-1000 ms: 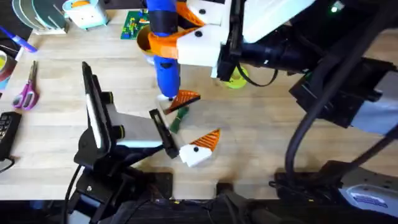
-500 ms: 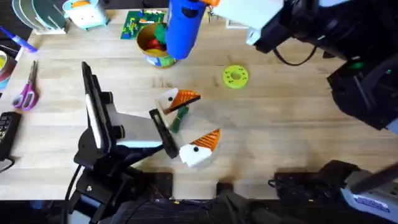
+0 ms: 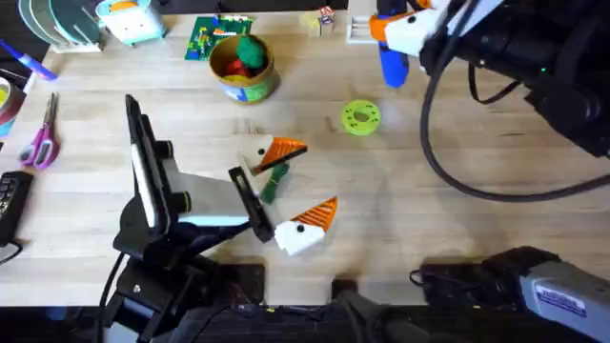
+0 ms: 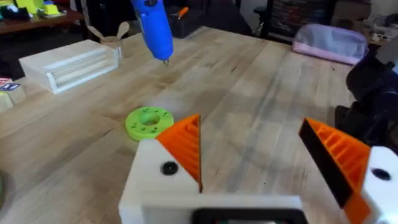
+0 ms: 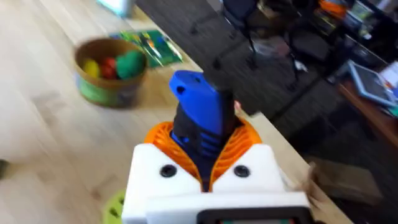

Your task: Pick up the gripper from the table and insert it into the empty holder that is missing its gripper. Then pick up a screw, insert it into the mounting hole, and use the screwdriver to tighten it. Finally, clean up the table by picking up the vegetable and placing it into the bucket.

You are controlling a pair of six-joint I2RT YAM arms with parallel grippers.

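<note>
Overhead: right tool sits at far side of bench, right of centre, white w/ orange pads, clamped on the screwdriver, whose blue handle hangs below it toward the bench. Bucket stands at far centre-left w/ red and green toy foods inside, a green printed card just behind it. Flat yellow-green disc lies between bucket and right tool, apart from both. Mid-bench, the white and orange piece is a finger of the left tool. The green bit next to it is part of the left tool too. The left tool's other white finger w/ orange tip and black dot is nearer the bases. Left arm is low at lower left; scissors at left edge. Left wrist view: left tool is spread wide, nothing between its orange pads; ahead lies the yellow-green disc; the screwdriver hangs tip-down above the bench, clear of it; a pale wooden rack lies farther off. Right wrist view: right tool grips the screwdriver between orange ribbed pads, black end nearest the camera; the bucket w/ toy foods stands beyond, green card next to it.
</note>
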